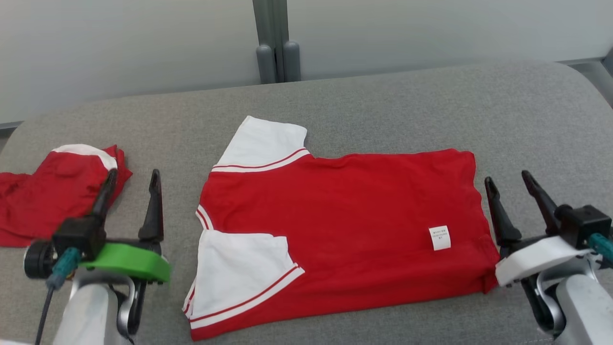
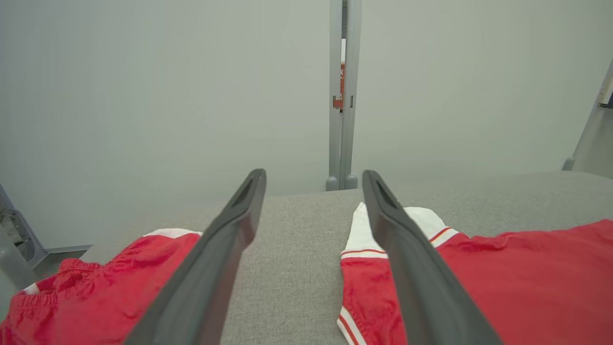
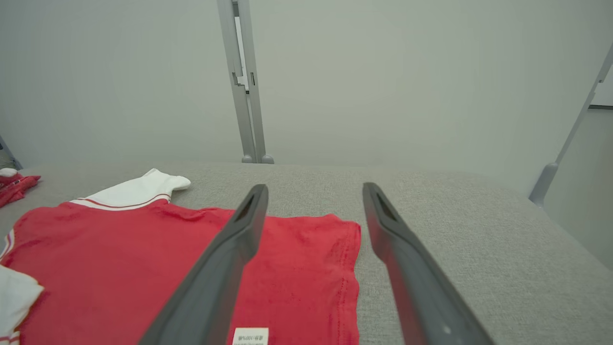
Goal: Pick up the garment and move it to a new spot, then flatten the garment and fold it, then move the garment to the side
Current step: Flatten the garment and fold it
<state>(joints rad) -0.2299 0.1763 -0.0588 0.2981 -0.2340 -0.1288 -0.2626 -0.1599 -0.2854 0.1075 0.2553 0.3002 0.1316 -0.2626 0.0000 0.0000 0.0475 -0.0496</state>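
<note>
Left gripper: fingers spread fully apart, nothing held, poised above the grey padded surface. Right gripper: fingers likewise fully apart and empty. The garment, a red shirt, lies flat between the two grippers with its long axis running from one to the other. Its neck end and white sleeves point toward the left gripper, and its hem, with a white label, lies just beside the right gripper. A second red garment lies crumpled on the outer side of the left gripper. The finger does not touch it.
</note>
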